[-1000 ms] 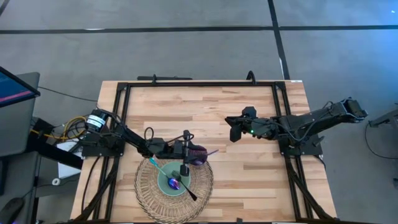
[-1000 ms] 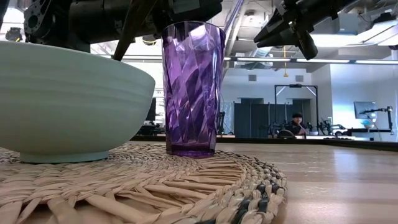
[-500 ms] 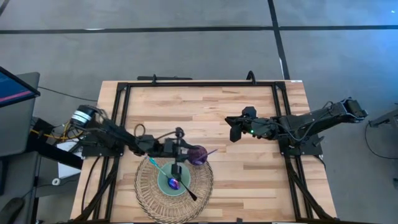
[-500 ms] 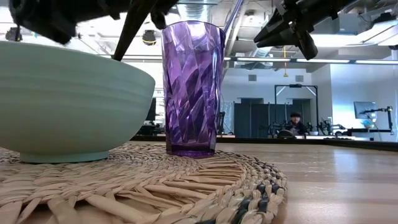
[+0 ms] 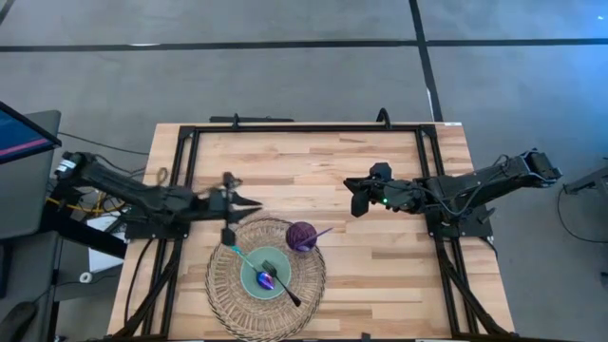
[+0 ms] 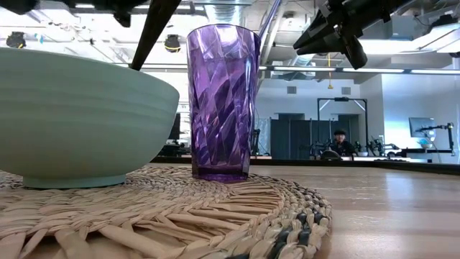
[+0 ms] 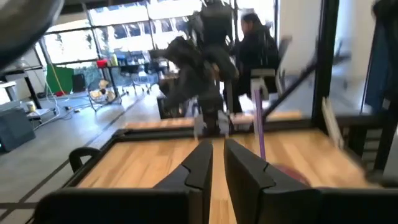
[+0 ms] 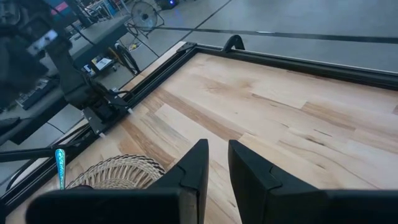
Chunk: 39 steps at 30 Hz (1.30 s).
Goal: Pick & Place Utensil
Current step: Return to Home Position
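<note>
violet straw [image 5: 324, 231] stands in the violet cup [image 5: 301, 236], its free end leaning toward 3 o'clock. the cup sits upright on the brown mat [image 5: 220, 290], near the green bowl [image 5: 276, 267] at about 1 o'clock from it, not touching it. black fork [image 5: 289, 294] rests in the bowl, handle pointing to 5 o'clock. left gripper [image 5: 252, 205] hovers just beyond the mat's 11 o'clock edge, fingers almost closed, holding nothing. right gripper [image 5: 351, 193] waits well apart at 2 o'clock from the cup, fingers likewise nearly together and empty.
</note>
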{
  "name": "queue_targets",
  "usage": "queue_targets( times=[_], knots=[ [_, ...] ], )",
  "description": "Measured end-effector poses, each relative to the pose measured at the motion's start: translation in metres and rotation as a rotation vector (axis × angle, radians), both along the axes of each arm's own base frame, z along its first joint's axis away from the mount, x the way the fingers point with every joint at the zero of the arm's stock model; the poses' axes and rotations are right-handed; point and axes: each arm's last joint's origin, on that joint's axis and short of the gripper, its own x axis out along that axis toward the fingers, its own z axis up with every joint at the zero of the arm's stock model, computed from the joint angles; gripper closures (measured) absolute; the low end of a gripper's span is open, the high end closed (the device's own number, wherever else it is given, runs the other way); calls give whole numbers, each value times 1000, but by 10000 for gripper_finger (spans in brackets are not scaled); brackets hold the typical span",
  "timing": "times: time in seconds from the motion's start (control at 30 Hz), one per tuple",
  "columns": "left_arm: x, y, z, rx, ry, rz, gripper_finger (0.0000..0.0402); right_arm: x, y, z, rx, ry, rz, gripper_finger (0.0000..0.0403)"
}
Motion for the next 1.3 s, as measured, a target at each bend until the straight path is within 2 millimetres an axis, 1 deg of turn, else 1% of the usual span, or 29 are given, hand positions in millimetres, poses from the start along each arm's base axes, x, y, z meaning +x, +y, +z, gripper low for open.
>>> queue_targets(
  times=[0.1,0.2,0.3,0.37,0.5,0.6,0.7,0.83,0.9,0.97,1.03,1.13,1.2,1.3],
  knots=[
    [-24,9,3,-72,-69,7,361,0,0,0,0,0,0,347],
    [-44,16,0,-90,-95,6,362,0,0,0,1,0,0,347],
    [-57,21,-11,-94,-99,13,362,0,0,0,1,0,0,347],
    [-61,23,-21,-75,-98,18,362,0,0,0,1,0,0,347],
    [-62,22,-47,18,-70,2,362,0,0,0,3,-3,-1,347],
    [-60,21,-66,55,-35,-25,362,1,0,2,22,-30,-8,347],
    [-58,20,-80,72,-3,-37,362,2,1,3,17,-38,16,347],
    [-57,21,-82,108,3,-16,362,3,11,6,-96,0,190,347],
    [-57,23,-82,136,-1,11,362,2,18,12,-127,-37,262,347],
    [-57,26,-81,139,-3,38,362,-3,25,23,-171,-96,327,347],
    [-57,28,-81,124,-7,43,362,-12,32,33,-219,-137,385,347],
    [-56,29,-82,119,-2,-12,362,-27,42,44,-284,-166,465,347],
    [-55,31,-84,113,13,-40,362,-36,49,46,-331,-165,508,347],
    [-54,35,-85,91,27,-16,362,-49,57,41,-399,-145,510,347]
  ],
)
